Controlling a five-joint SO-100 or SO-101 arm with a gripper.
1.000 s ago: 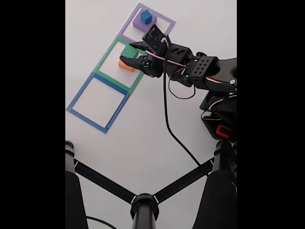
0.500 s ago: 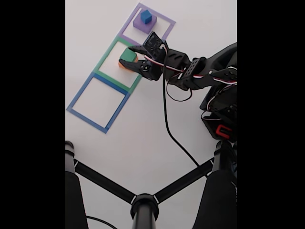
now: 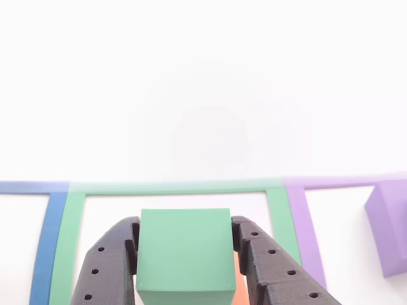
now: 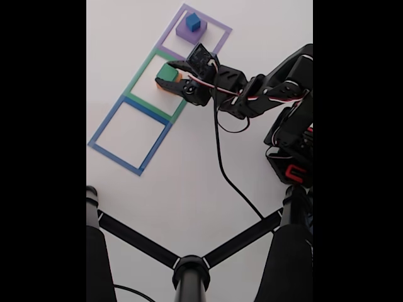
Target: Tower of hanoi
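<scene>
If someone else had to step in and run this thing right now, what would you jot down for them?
Claw: its fingers sit on either side of the green block, seemingly gripping it.
Green block sits on the orange block, inside the green outline.
Blue block sits on the purple block in the purple outline.
Blue outline holds nothing.
Done: two stacks of two.
Left: probably release the green block on the orange one, then merge the stacks into one tower.

A hobby or lab bench: plain white table (image 4: 189,182), black camera stand (image 4: 189,267)
</scene>
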